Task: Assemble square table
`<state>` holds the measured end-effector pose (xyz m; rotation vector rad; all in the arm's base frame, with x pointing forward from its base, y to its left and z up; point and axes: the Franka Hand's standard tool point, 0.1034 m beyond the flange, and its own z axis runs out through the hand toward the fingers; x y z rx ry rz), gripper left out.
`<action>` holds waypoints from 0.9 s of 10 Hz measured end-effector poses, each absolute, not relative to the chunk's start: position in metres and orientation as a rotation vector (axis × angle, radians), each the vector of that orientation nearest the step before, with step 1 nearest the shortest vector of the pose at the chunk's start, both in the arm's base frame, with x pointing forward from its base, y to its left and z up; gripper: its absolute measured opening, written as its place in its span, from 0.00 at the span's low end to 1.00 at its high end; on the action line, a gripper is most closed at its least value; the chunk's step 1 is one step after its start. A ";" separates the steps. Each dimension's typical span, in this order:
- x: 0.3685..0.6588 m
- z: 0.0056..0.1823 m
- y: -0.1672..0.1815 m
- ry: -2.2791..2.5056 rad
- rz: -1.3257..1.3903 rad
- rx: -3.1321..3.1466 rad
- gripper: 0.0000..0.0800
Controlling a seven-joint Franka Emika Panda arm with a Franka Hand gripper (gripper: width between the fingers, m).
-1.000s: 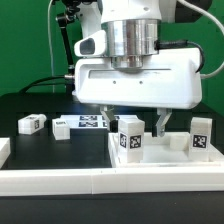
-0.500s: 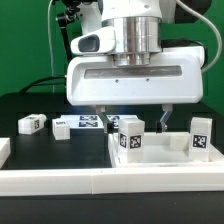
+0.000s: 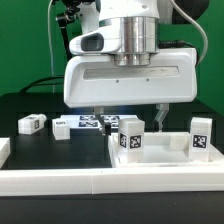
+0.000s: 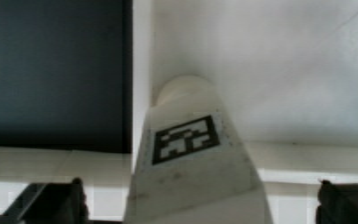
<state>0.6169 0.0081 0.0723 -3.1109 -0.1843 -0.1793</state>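
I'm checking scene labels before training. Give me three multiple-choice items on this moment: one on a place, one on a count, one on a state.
1. The end effector hangs over: A the marker board; B an upright leg on the slab; C the front rail.
2. Count of lying legs on the black table: A one; B two; C four.
3. The end effector's jaws are: A open; B shut on a leg; C shut empty.
Answers: B, the tagged leg stands between its fingers; B, two lie at the exterior view's left; A, gaps show either side of the leg.
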 end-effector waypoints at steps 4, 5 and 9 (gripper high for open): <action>0.617 0.072 0.007 -0.498 -0.171 -3.111 0.80; 0.617 0.072 0.006 -0.492 -0.171 -3.112 0.58; 0.618 0.072 0.006 -0.321 -0.167 -3.124 0.36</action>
